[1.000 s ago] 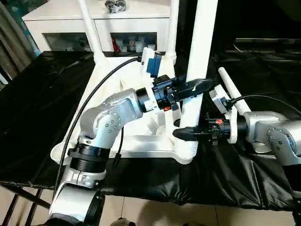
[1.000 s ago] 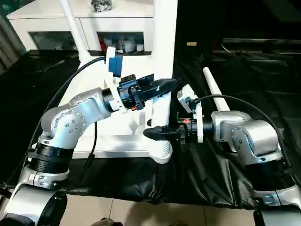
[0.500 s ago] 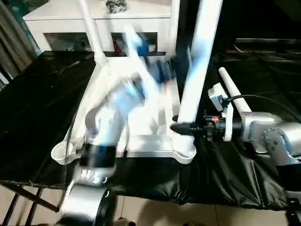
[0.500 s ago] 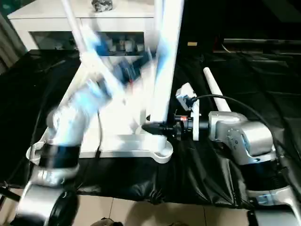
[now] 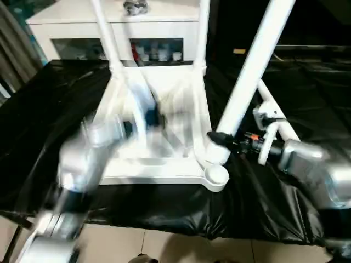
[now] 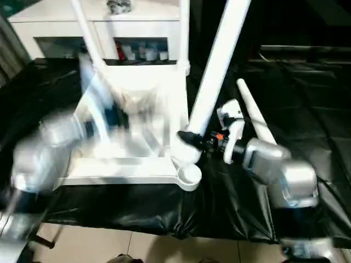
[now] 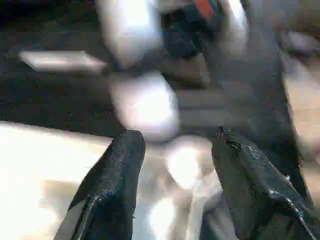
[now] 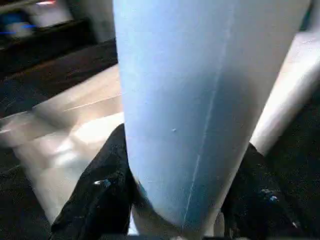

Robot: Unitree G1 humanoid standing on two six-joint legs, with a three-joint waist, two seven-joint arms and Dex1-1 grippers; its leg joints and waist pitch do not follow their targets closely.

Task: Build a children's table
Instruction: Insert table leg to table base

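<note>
Black cloth [image 5: 38, 120] carries your white ribbed plastic tabletop [image 5: 159, 164], where the right gripper [image 5: 216, 139] now alone pinches the tilted white tube leg [image 5: 247, 87] beside its socket; the left wrist view shows your left gripper [image 7: 175, 150] spread, having let go.

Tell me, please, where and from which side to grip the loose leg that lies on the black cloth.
Grip the loose leg near the middle of its round shaft, coming from above, fingers across its width. It lies flat on the black cloth, so probably only its top and sides are free.
</note>
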